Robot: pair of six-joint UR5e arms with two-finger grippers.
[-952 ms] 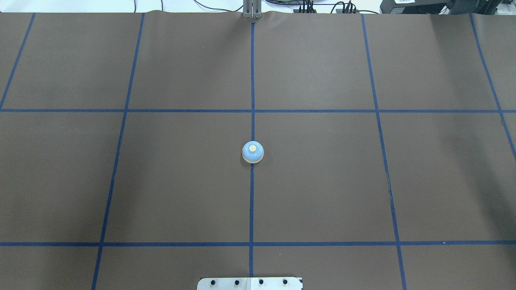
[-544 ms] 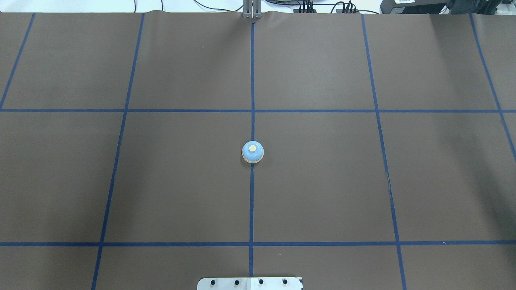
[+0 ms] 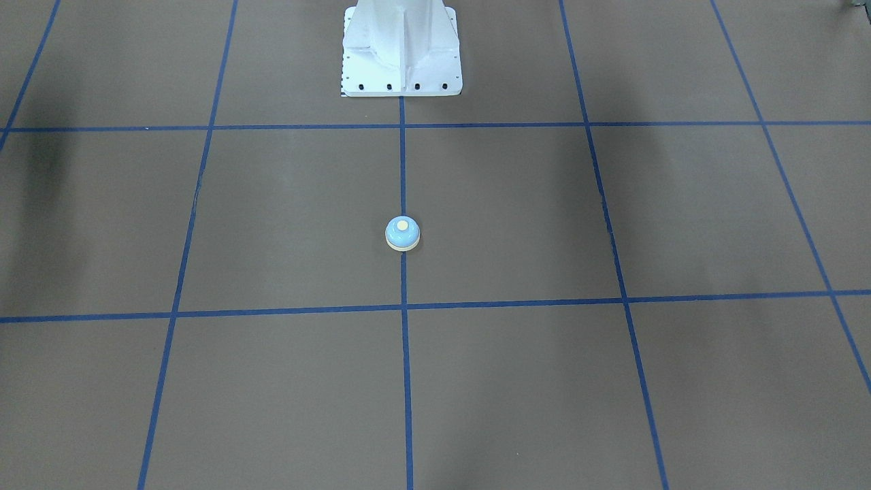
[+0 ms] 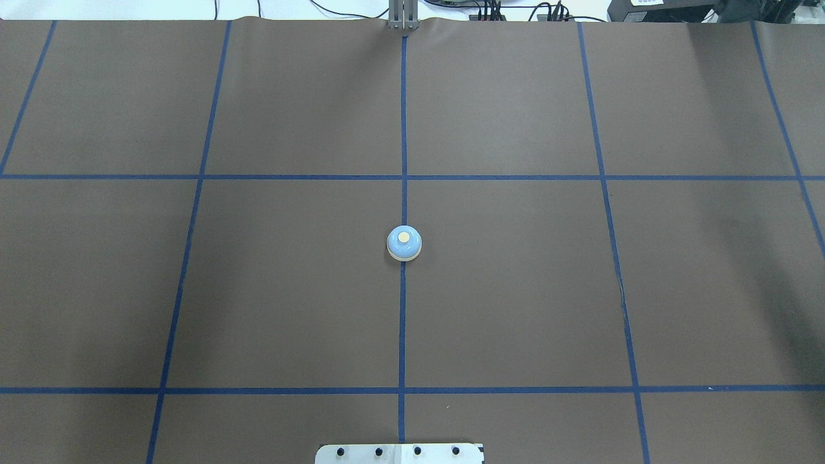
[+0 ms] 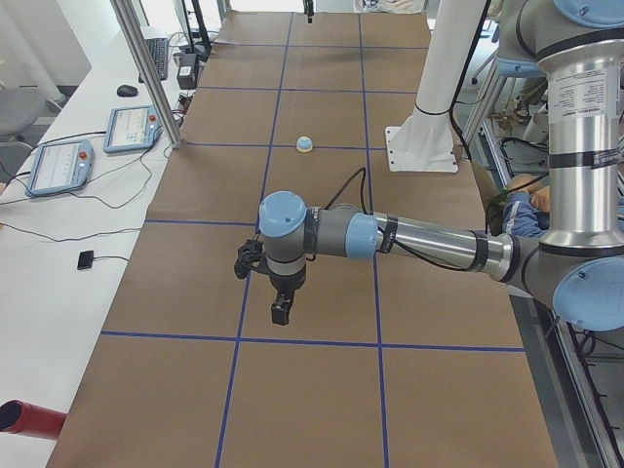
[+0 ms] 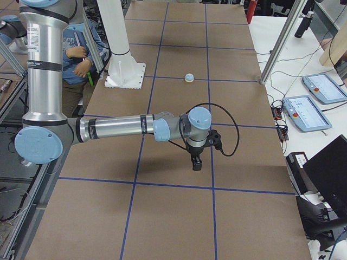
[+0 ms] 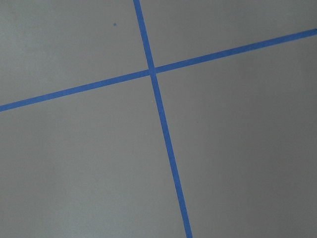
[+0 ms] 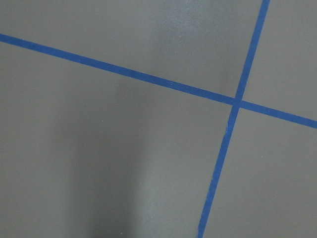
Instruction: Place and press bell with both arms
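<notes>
The bell [image 4: 404, 243] stands upright on the brown table, on the central blue tape line; it also shows in the front view [image 3: 402, 233], far off in the left view [image 5: 305, 144] and in the right view [image 6: 189, 78]. Neither arm shows in the overhead or front view. My left gripper [image 5: 281, 312] hangs above the table far from the bell, seen only in the left view. My right gripper [image 6: 197, 164] hangs likewise, seen only in the right view. I cannot tell whether either is open or shut. Both wrist views show only the mat and tape lines.
The white pedestal base [image 3: 401, 54] stands on the robot's side of the table. Control tablets [image 5: 58, 166] [image 6: 306, 111] and cables lie on the white bench along the far side. A metal post [image 4: 403, 19] stands at the far table edge. A person [image 6: 81, 49] sits behind the robot.
</notes>
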